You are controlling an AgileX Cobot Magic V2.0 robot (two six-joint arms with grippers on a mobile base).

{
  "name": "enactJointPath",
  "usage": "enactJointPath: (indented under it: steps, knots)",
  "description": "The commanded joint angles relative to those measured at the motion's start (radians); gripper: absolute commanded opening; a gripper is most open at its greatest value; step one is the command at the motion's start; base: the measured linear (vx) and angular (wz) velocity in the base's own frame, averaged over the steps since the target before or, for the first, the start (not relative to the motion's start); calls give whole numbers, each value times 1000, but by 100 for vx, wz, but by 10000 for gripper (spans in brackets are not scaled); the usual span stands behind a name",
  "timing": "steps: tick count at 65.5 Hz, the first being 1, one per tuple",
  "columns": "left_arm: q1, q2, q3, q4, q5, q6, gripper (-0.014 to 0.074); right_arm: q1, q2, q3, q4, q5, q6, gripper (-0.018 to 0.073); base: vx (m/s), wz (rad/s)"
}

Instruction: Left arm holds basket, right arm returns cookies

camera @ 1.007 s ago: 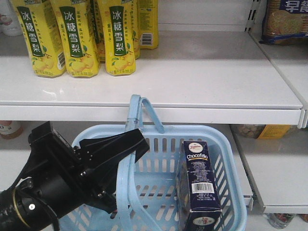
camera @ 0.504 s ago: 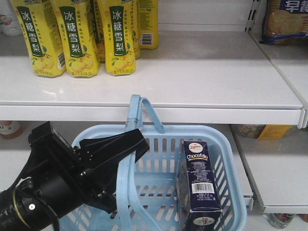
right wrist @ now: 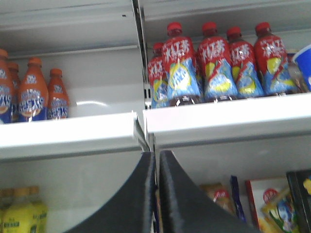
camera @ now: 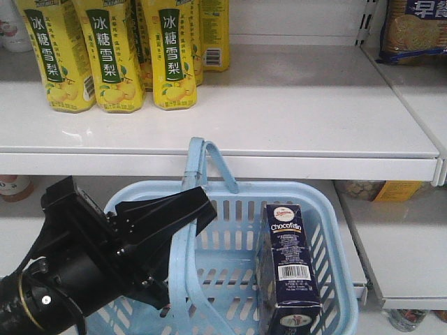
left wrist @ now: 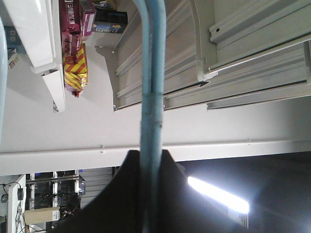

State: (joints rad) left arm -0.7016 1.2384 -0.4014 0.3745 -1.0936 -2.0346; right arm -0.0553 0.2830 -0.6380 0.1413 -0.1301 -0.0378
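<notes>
A light blue basket hangs below the white shelf in the front view. My left gripper is shut on one of its hoop handles; the left wrist view shows that blue handle clamped between the black jaws of the left gripper. The cookies, a tall navy "Chocofello" box, stand upright in the basket's right side. My right gripper appears only in the right wrist view, shut with nothing between its fingers, facing shelves away from the basket.
Yellow drink bottles stand at the left of the white shelf above the basket. A blue cracker pack sits at the top right. Red-capped bottles and orange bottles line the shelves in the right wrist view.
</notes>
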Motion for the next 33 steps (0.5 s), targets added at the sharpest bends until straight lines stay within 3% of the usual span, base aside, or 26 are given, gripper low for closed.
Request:
enactJointPath:
  steps: [1,8,22,33]
  knots:
    - [-5,-29,-29,-53,-121,4,0,2,90,-132,-12,-2,-11,-2,0,0]
    - [-5,-29,-29,-53,-121,4,0,48,179,-265,-12,76,-11,0,0,0]
    - [-5,-29,-29,-53,-121,4,0,167,342,-470,-12,359,-11,13,0,0]
    - [-5,-29,-29,-53,-121,4,0,186,438,-539,6,579,-10,90,0,0]
